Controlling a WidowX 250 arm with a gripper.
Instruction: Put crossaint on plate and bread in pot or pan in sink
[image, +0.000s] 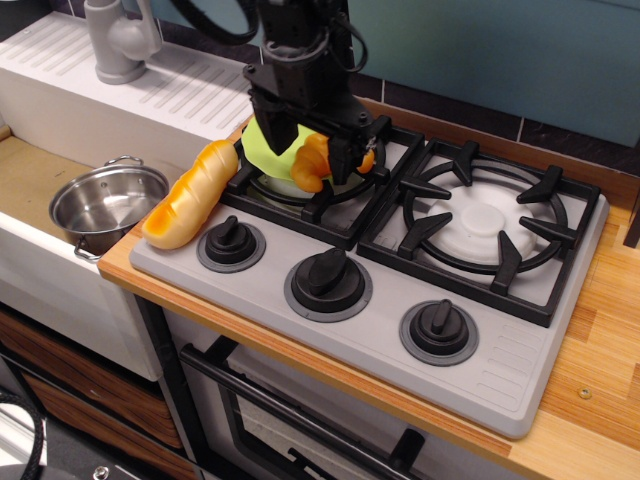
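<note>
Hovering low over the plate (262, 148), your open pincer (318, 160) has released the crossaint (314, 163) there. Bread (190, 193) lies at the stove's left edge, beside the pot (105, 203) in the sink (40, 262).

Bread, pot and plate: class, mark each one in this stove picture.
bread (190, 194), main camera view, on the middle of the loaf's slashed top.
pot (92, 222), main camera view, on its shiny outer wall.
plate (262, 148), main camera view, on the bare green left rim.
</note>
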